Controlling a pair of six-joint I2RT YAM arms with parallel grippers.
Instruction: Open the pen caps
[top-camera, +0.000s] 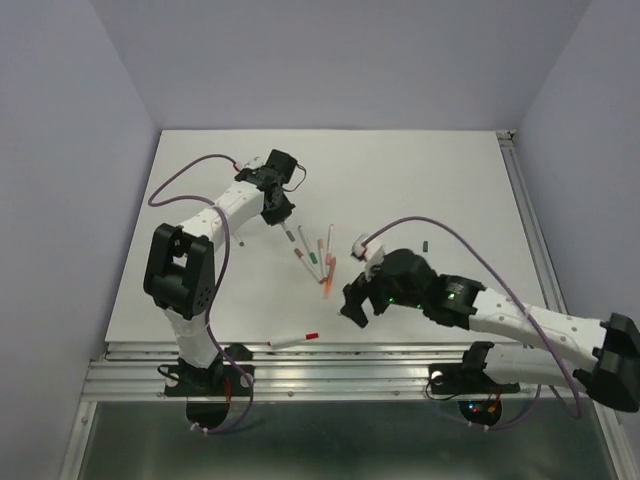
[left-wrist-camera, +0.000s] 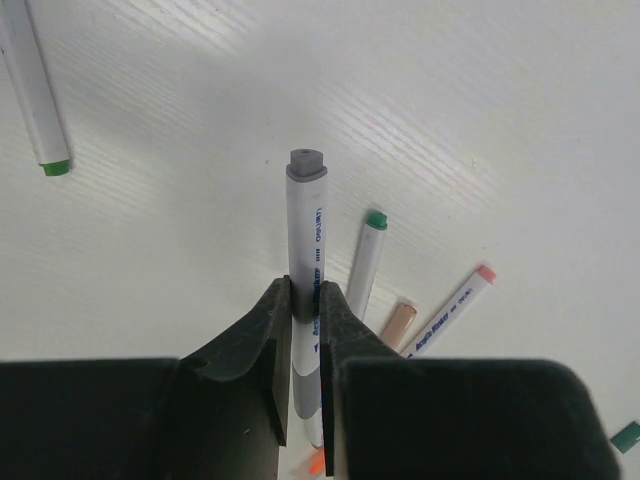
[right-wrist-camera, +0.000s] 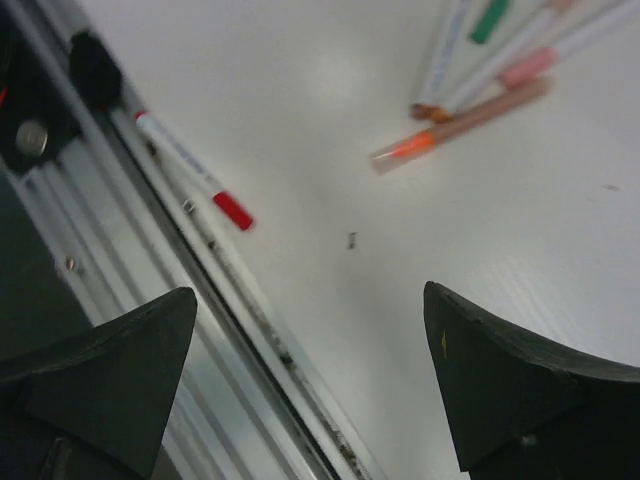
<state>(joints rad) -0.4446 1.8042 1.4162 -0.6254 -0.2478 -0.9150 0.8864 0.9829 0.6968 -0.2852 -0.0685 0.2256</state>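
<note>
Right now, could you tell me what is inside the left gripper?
A grey-ended white pen, clamped by its barrel in the left gripper. Its other end is covered by the gripper.

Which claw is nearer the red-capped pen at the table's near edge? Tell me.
Right. The right claw hangs open just right of the red-capped pen. The left claw is farther back, shut on a grey-ended pen.

The left gripper (top-camera: 282, 221) on a pen (top-camera: 289, 237) beside the pen cluster (top-camera: 318, 258), right gripper (top-camera: 352, 306) just past it, red cap (top-camera: 311, 335) near front edge.
</note>
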